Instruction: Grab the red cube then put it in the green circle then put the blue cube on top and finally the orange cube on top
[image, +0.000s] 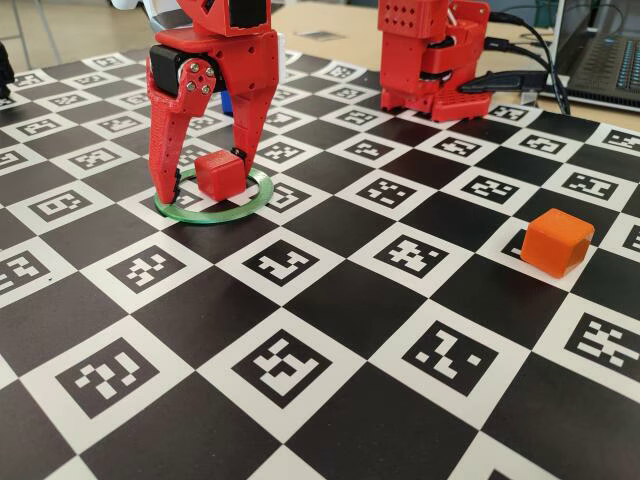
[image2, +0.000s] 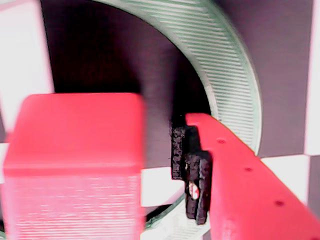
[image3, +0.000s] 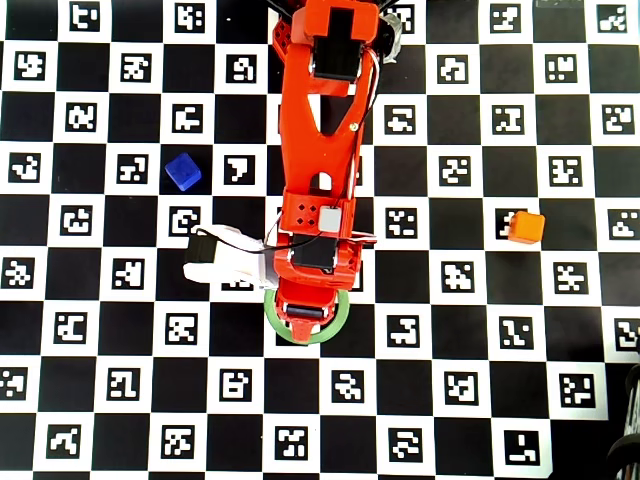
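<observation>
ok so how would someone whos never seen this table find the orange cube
Start at the black-and-white checkerboard mat printed with square markers, and find the red arm's gripper over the green circle. In the fixed view, look well to the right of that, where the orange cube sits alone. It is brighter than the red cube inside the ring, and the blue cube lies on the arm's other side.

Red cube (image: 220, 172): matte, upright, resting flat inside the green circle (image: 262, 192), a thin flat ring. Blue cube (image3: 182, 171): lies well apart, at left in the overhead view. Orange cube (image: 557, 241): upright, at right.
</observation>
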